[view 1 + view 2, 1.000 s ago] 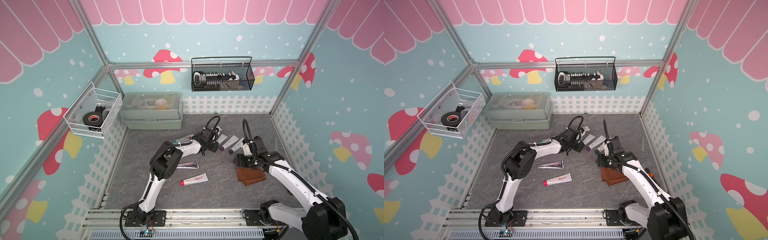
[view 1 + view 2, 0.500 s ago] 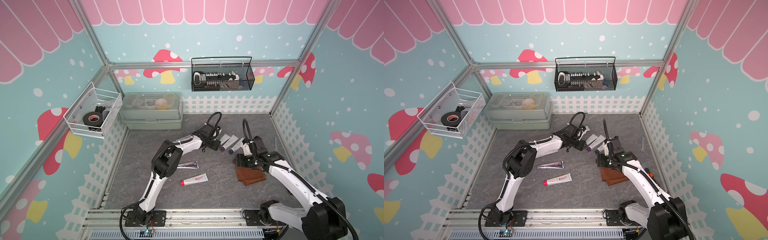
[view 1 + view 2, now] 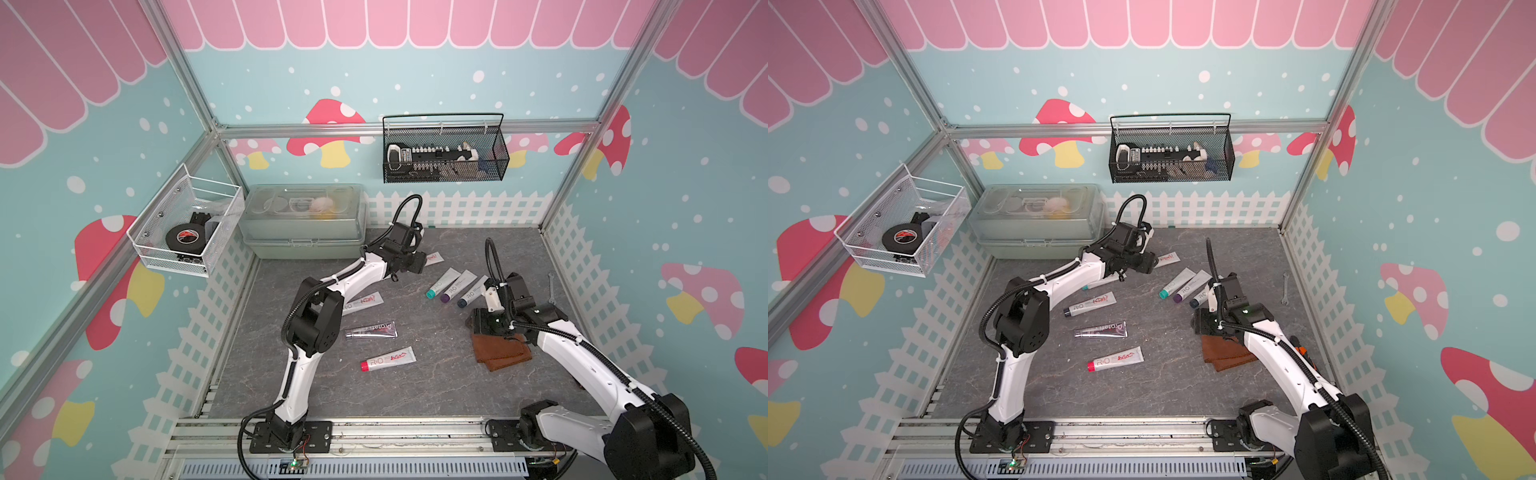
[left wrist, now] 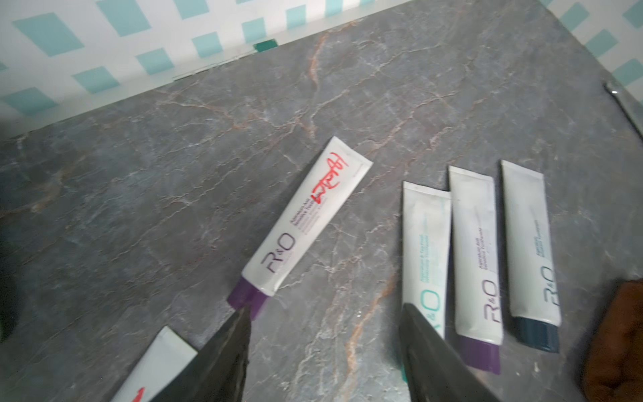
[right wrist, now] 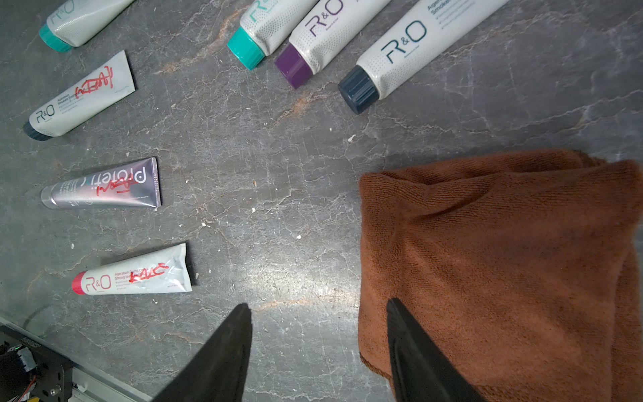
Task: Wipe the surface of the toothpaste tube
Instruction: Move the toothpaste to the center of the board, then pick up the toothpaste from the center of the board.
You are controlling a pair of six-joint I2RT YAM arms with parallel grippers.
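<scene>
The left tool (image 4: 325, 309) stands wide with nothing between its fingers, just short of the purple cap of a white toothpaste tube (image 4: 306, 215) scribbled with red, which lies flat on the grey marbled worktop (image 4: 156, 174). The right tool (image 5: 317, 303) is likewise wide, with one finger over the folded brown terry cloth (image 5: 504, 261).
</scene>
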